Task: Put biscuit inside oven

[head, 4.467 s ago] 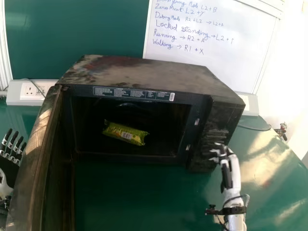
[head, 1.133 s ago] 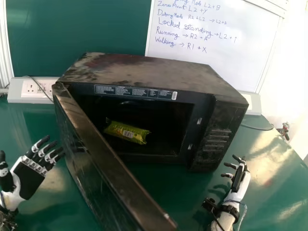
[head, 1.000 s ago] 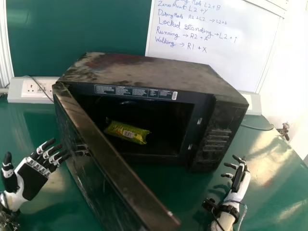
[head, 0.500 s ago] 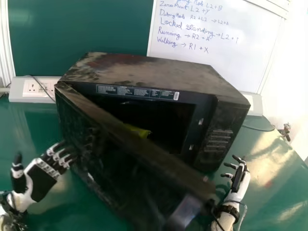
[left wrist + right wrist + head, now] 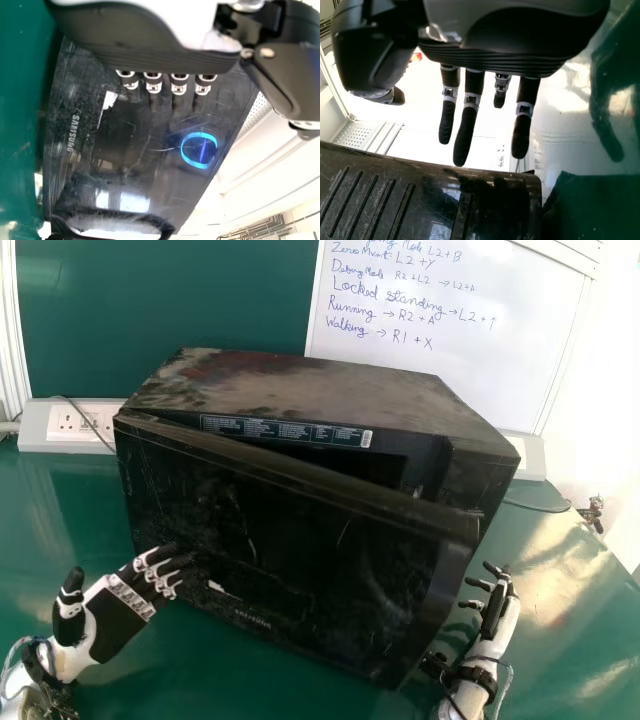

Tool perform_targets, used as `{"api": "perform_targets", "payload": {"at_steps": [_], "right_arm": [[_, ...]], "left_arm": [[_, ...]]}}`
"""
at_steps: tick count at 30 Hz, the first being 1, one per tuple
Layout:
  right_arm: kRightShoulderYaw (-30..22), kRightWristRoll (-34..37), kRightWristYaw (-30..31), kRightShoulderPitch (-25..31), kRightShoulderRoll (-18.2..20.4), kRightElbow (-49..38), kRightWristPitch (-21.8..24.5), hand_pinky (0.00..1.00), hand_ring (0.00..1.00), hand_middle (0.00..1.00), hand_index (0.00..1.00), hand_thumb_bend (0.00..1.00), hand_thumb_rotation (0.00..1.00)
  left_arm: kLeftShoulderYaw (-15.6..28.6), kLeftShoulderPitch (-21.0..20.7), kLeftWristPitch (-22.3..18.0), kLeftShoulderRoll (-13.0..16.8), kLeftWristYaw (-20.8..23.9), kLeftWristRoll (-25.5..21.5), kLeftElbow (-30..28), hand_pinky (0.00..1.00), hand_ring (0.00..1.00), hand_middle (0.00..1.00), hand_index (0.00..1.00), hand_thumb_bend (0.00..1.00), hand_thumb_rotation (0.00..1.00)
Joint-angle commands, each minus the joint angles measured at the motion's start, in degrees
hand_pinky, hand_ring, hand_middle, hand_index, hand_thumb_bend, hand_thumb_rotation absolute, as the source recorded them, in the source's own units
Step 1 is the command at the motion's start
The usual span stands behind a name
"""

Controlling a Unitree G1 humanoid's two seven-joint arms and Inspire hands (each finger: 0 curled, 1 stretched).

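Observation:
The black oven (image 5: 310, 390) stands on the green table with its door (image 5: 300, 540) partly closed, a gap left at the top and right side. Against the outer face of the door, near its lower left, my left hand (image 5: 118, 615) rests with fingers extended. In the left wrist view the left hand (image 5: 150, 55) has its fingers at the glossy door (image 5: 125, 150). My right hand (image 5: 492, 610) is beside the oven's right front corner, fingers straight. The right wrist view has the right hand (image 5: 465, 125) over the oven's button panel (image 5: 370, 200). The door hides the oven's inside.
A whiteboard (image 5: 450, 350) with handwriting stands behind the oven. White socket boxes (image 5: 65, 430) lie at the back left and, partly hidden, behind the oven's right side. A cable (image 5: 535, 508) runs over the table (image 5: 570, 570) at the right.
The door has swung from wide open towards the oven front, covering the yellow-green biscuit packet seen inside earlier. My left hand has moved right along with it; the right hand went lower, then stayed.

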Motion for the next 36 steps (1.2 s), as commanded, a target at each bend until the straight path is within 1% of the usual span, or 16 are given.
{"api": "perform_targets", "payload": {"at_steps": [1,7,9,11,13,16,18,20,22,24,26,28,29,31,33,36], "right_arm": [[0.2,-0.6,-0.2,1.4,0.9,0.7,0.0,0.26,0.31,0.4,0.63,0.61,0.43],[0.2,-0.4,-0.1,1.2,0.9,0.9,-0.3,0.26,0.31,0.4,0.62,0.6,0.42],[0.1,-0.3,-0.1,1.2,0.9,1.0,-0.4,0.26,0.31,0.39,0.62,0.6,0.41],[0.2,-0.4,-0.3,1.1,1.0,1.0,-0.3,0.26,0.3,0.39,0.62,0.6,0.41],[0.2,-0.4,-0.3,1.1,1.0,0.8,0.0,0.26,0.3,0.39,0.63,0.6,0.41],[0.2,-0.3,-0.2,1.2,1.1,0.7,0.1,0.26,0.31,0.39,0.63,0.6,0.42],[0.2,-0.2,-0.2,1.2,1.2,0.7,-0.1,0.26,0.3,0.39,0.63,0.6,0.41],[0.2,-0.4,-0.3,1.2,1.1,0.7,-0.1,0.26,0.3,0.39,0.62,0.6,0.41],[0.2,-0.4,-0.3,1.3,1.1,0.6,-0.1,0.26,0.31,0.4,0.62,0.6,0.41],[0.2,-0.3,-0.2,1.3,1.2,0.6,-0.1,0.26,0.31,0.39,0.62,0.6,0.41],[0.1,-0.2,-0.1,1.3,1.2,0.6,-0.1,0.26,0.31,0.39,0.62,0.6,0.41],[0.2,-0.3,-0.2,1.3,1.1,0.7,-0.1,0.26,0.3,0.39,0.62,0.6,0.4],[0.2,-0.4,-0.2,1.3,1.1,0.7,-0.2,0.26,0.3,0.39,0.62,0.6,0.4],[0.2,-0.3,-0.1,1.3,1.1,0.7,-0.1,0.26,0.3,0.39,0.62,0.6,0.41],[0.1,-0.1,0.1,1.3,1.1,0.7,-0.2,0.26,0.31,0.4,0.62,0.6,0.41],[0.1,0.0,0.2,1.3,1.1,0.8,-0.1,0.27,0.31,0.4,0.62,0.6,0.41]], "left_arm": [[-0.8,-0.8,0.2,0.4,0.5,0.5,-0.5,0.05,0.25,0.43,0.46,0.0,0.0],[-1.4,0.4,3.3,0.7,5.6,1.7,-3.8,0.05,0.26,0.45,0.48,0.0,0.0],[-1.6,0.5,4.2,0.8,6.8,2.1,-4.9,0.03,0.28,0.46,0.5,0.0,0.0],[-1.8,0.7,4.1,0.7,8.8,3.1,-6.1,0.03,0.27,0.49,0.56,0.0,0.0],[-2.1,0.8,3.1,0.5,11.0,4.7,-7.1,0.04,0.29,0.55,0.63,0.0,0.0],[-2.7,0.2,2.7,0.5,13.0,5.9,-7.4,0.06,0.4,0.7,0.72,0.0,0.0],[-2.9,-0.2,3.0,0.1,14.3,5.9,-7.5,0.07,0.53,0.79,0.77,0.0,0.0],[-3.5,-0.2,3.6,0.0,16.4,6.5,-8.5,0.12,0.66,0.86,0.8,0.0,0.0],[-4.2,-0.3,3.6,0.0,18.1,7.5,-9.4,0.17,0.73,0.89,0.83,0.0,0.0],[-5.0,-0.7,3.9,0.2,19.4,8.2,-10.0,0.27,0.77,0.92,0.85,0.0,0.0],[-5.8,-1.2,4.4,0.3,20.6,8.7,-10.5,0.41,0.82,0.95,0.87,0.0,0.0],[-6.6,-1.9,5.0,0.5,21.5,9.3,-10.7,0.51,0.87,0.98,0.89,0.05,0.0],[-6.9,-2.3,5.6,0.6,22.0,9.5,-10.9,0.57,0.9,0.99,0.9,0.12,0.0],[-7.6,-3.1,6.8,0.6,23.0,9.6,-11.5,0.65,0.93,1.0,0.92,0.23,0.0],[-8.3,-4.2,6.5,0.3,24.0,10.4,-11.4,0.67,0.95,1.0,0.92,0.33,0.0],[-9.6,-5.7,6.1,-0.4,25.6,12.0,-10.9,0.65,0.95,1.0,0.91,0.44,0.0]]}}
